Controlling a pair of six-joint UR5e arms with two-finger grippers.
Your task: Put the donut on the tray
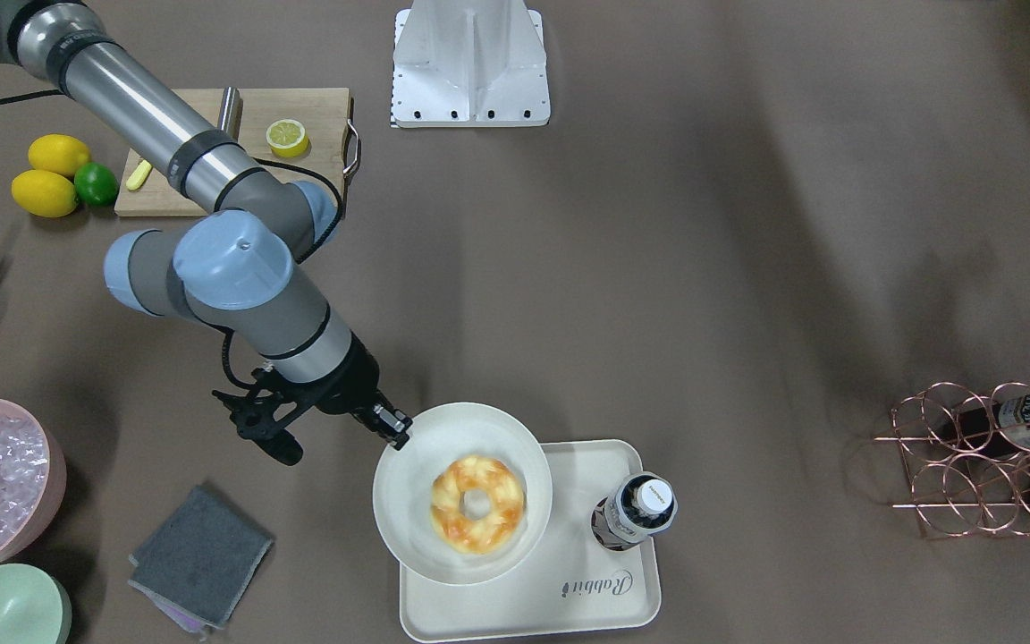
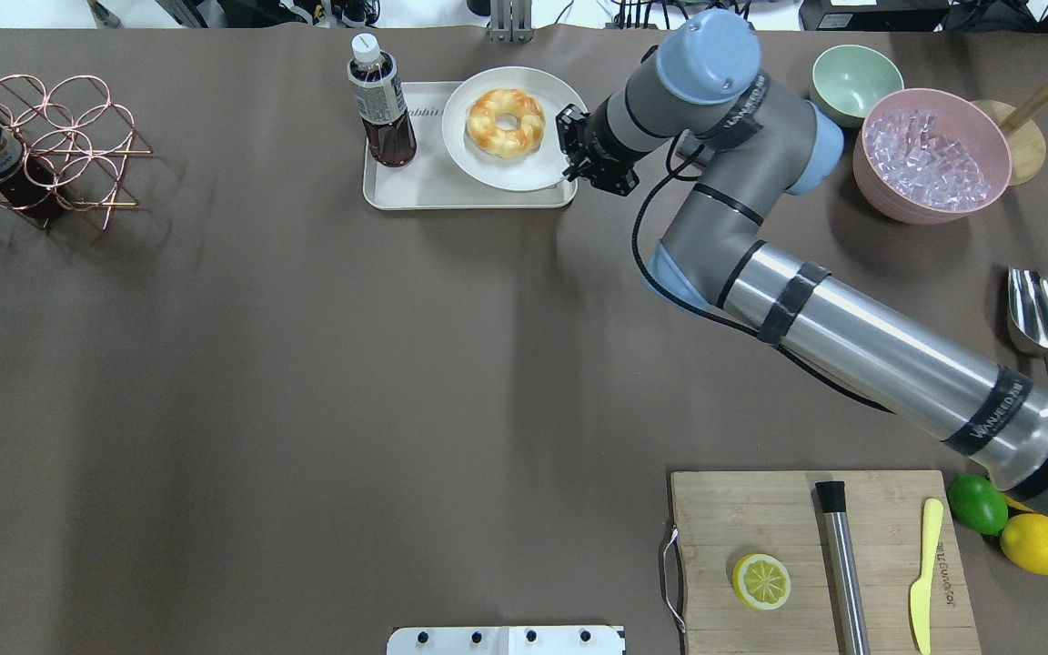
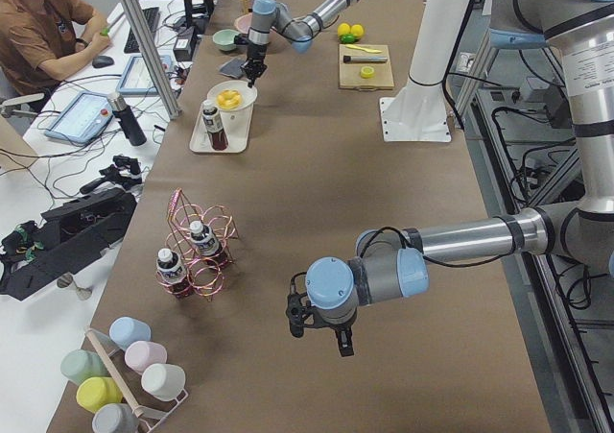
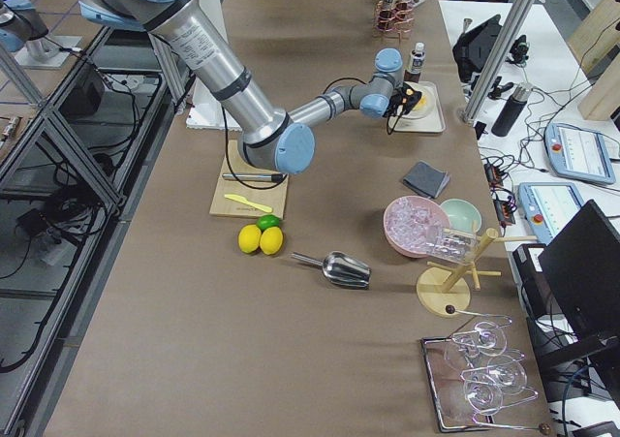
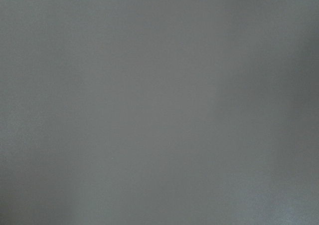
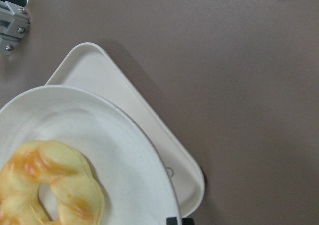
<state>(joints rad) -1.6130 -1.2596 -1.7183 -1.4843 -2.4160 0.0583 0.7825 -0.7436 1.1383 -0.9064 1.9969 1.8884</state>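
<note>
The donut point(image 1: 508, 503), golden-orange with pale streaks, lies on a round white plate point(image 1: 443, 438). The plate hangs tilted over the left part of the cream tray point(image 1: 569, 546) and overlaps its edge. My right gripper point(image 1: 394, 427) is shut on the plate's rim on the side away from the bottle. The overhead view shows the same: the gripper point(image 2: 569, 146), the plate point(image 2: 533, 159), the donut point(image 2: 486, 118) and the tray point(image 2: 406, 186). The right wrist view shows the donut point(image 6: 30, 170), the plate point(image 6: 109, 150) and a tray corner point(image 6: 124, 100). My left gripper point(image 3: 321, 337) hangs over bare table, far away; I cannot tell its state.
A dark drink bottle point(image 2: 381, 105) stands on the tray's other end. A pink bowl of ice point(image 2: 933, 150) and a green bowl point(image 2: 851, 82) sit beside my right arm. A grey cloth point(image 1: 202, 555), a wire bottle rack point(image 2: 33, 136) and a cutting board point(image 2: 760, 509) with a lemon half are further off.
</note>
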